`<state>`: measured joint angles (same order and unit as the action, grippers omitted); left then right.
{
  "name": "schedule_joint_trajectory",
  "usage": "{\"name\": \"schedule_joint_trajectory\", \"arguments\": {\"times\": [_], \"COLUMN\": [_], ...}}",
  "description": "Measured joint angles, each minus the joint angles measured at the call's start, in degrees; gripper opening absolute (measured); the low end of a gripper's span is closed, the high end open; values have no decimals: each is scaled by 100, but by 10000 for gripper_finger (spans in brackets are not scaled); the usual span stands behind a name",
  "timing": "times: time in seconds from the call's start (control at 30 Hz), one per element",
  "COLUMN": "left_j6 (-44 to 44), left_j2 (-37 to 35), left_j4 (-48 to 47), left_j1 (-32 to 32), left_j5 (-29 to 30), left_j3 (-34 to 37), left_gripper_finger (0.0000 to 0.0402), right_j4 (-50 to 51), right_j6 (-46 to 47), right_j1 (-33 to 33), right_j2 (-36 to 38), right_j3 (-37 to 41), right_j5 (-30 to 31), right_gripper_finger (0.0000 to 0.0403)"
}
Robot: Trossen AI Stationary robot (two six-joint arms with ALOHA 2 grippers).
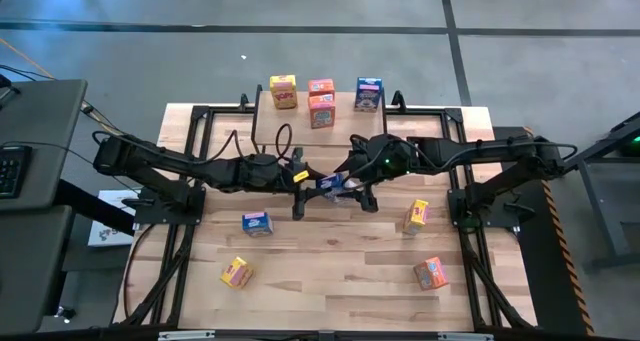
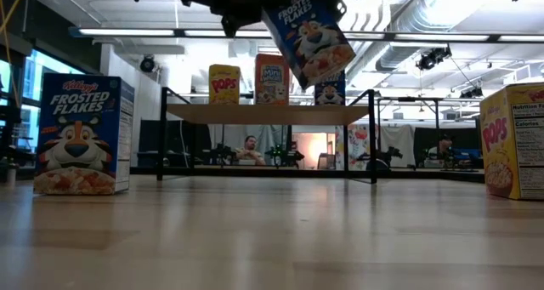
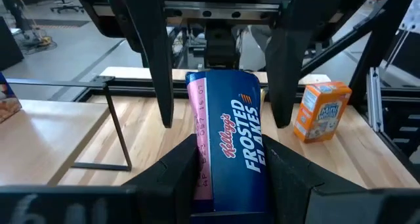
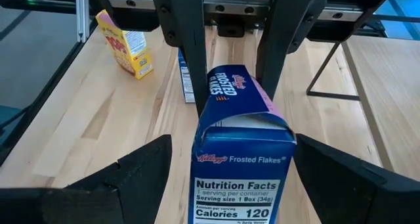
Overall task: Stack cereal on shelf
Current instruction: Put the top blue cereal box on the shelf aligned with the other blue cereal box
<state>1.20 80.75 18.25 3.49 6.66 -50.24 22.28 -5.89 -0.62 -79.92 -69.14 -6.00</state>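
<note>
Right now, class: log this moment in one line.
left gripper: shut on blue box, lifted | right gripper: open around it | shelf: four boxes

A butcher-block table (image 1: pixel 330 281) carries a small wooden shelf (image 1: pixel 262 121) at its far edge — on it four cereal boxes (one yellow, two orange, one blue). Four more boxes lie scattered on the tabletop — blue, yellow, yellow, orange.

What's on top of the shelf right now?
The shelf carries four boxes: yellow Pops, two orange Mini-Wheats, one blue. In the low view, the held Frosted Flakes box partly covers the blue one.
</note>
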Motion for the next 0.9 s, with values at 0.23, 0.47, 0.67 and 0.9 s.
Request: {"name": "schedule_joint_trajectory", "arguments": {"times": [0.23,0.47,0.67,0.9], "left_j6": [10,63,280,170], "left_j2": [2,2,2,0], "left_j4": [6,6,158,268], "left_j1": [0,0,0,-2], "left_j5": [0,0,-2,-2], "left_j3": [0,0,0,0], "left_gripper_finger": [136,136,136,156], "right_j4": [9,9,9,9], "right_j6": [6,7,7,7], "right_j1": [0,0,0,2], "right_j2": [0,0,2,2], "right_j3": [0,0,0,0], "right_j5": [146,149,140,131], "right_gripper_finger": [301,260,240,223]}}
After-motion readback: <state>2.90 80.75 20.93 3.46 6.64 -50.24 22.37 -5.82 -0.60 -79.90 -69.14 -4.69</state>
